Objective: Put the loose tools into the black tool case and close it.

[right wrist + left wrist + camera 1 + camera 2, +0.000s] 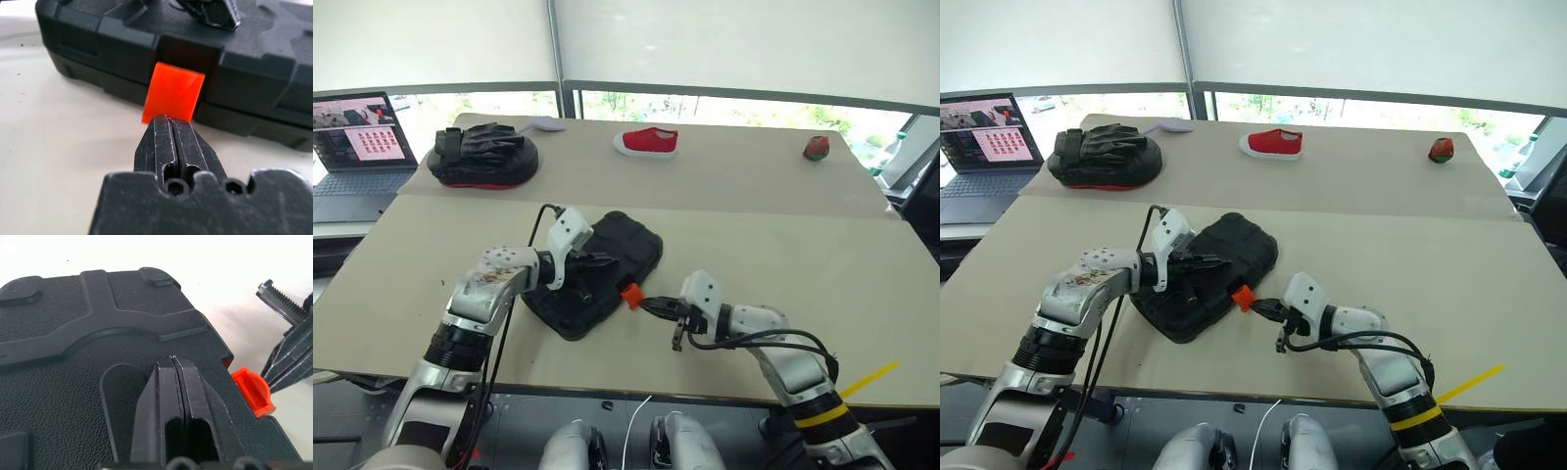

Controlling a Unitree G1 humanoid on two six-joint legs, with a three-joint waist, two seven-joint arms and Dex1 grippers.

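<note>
The black tool case [619, 247] lies closed and flat on the near table, its ribbed lid up. Its orange latch [630, 295] sticks out from the front edge, flipped outward. My left gripper [602, 260] is shut, and its fingertips [173, 364] rest on the lid [73, 382] just behind the latch [251, 391]. My right gripper [651, 305] is shut too, its tips [167, 120] right against the lower edge of the latch [173, 93]. No loose tools are in view.
On the far table lie a black padded mitt with a red edge [481, 155], a red shoe [647, 142] and a small red-green object [817, 148]. A laptop [357, 147] stands at the far left. The near table's front edge runs just under my arms.
</note>
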